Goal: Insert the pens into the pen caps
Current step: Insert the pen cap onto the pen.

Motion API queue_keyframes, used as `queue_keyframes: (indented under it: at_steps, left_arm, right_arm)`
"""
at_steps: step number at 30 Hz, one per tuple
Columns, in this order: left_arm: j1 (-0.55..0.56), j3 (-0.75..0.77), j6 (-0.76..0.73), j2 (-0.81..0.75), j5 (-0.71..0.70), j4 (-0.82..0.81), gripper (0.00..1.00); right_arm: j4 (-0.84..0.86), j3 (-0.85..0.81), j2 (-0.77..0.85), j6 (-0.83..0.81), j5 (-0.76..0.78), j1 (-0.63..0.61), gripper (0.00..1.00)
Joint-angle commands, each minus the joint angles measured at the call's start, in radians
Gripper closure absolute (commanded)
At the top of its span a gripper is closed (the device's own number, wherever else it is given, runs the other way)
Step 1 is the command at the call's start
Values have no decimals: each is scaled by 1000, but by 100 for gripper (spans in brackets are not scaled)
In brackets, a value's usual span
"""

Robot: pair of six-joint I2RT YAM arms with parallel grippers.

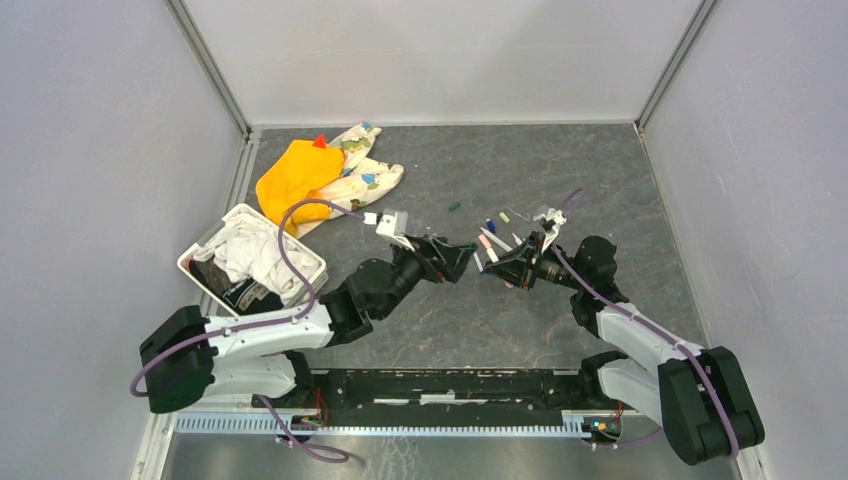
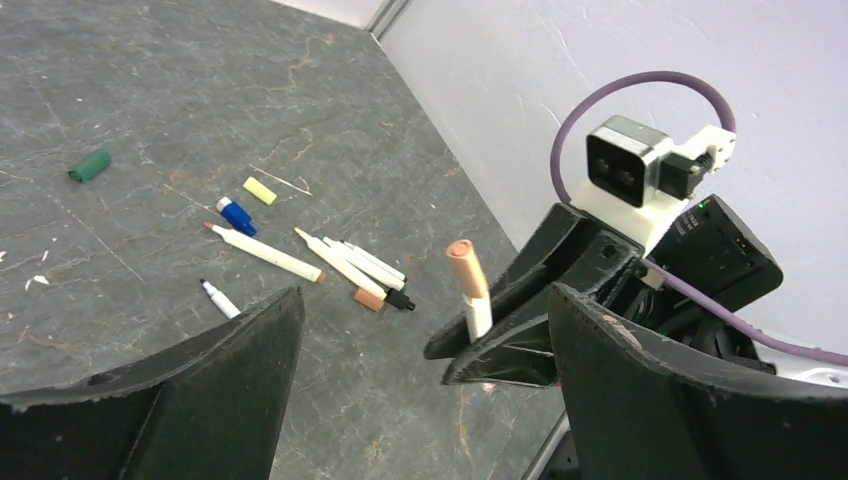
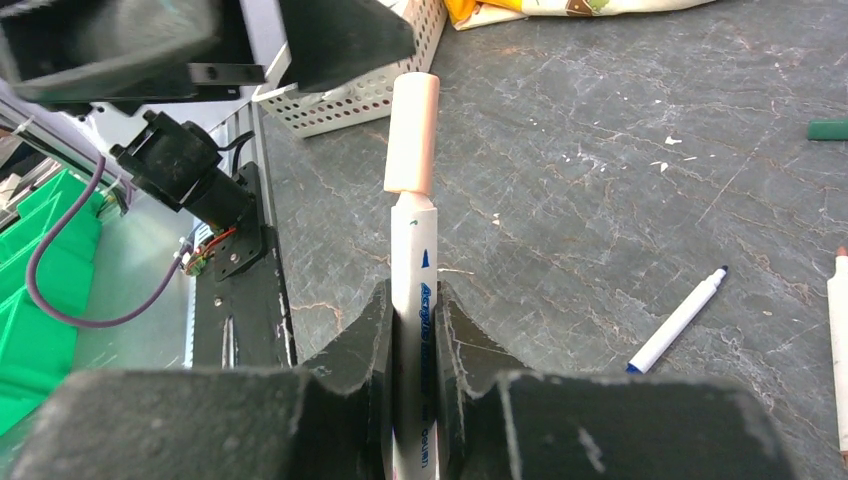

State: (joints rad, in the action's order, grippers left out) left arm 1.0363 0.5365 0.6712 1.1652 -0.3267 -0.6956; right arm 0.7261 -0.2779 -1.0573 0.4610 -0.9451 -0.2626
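My right gripper [image 3: 412, 300] is shut on a white pen [image 3: 413, 260] that points up and away, with a peach pen cap [image 3: 414, 130] seated on its tip. My left gripper [image 2: 425, 295] faces it with the jaws wide apart and nothing between them, and the capped pen [image 2: 478, 312] stands just beyond its fingertips. The two grippers nearly meet at the table's middle [image 1: 478, 260]. Loose pens [image 2: 265, 252] [image 2: 340, 265] lie on the dark table. A blue cap [image 2: 236, 216], a cream cap [image 2: 260, 190] and a green cap [image 2: 90, 165] lie close by.
A white basket [image 1: 200, 262] holding white and dark cloths stands at the left. An orange cloth [image 1: 295, 172] and a patterned cloth [image 1: 365, 170] lie at the back left. Another short pen [image 3: 680, 320] lies to the left of my right gripper. Grey walls enclose the table.
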Motion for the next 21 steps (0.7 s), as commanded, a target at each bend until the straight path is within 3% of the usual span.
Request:
queue_keyframes:
  at_steps: [1, 7, 21]
  left_arm:
    - [-83, -38, 86, 55, 320, -276, 4]
    - [-84, -4, 131, 184, 339, -408, 4]
    - [-78, 75, 231, 380, 229, -510, 34]
  right_arm:
    - [41, -34, 15, -15, -47, 7, 100]
    - [53, -32, 6, -1, -50, 8, 100]
    - [53, -32, -1, 7, -49, 7, 100]
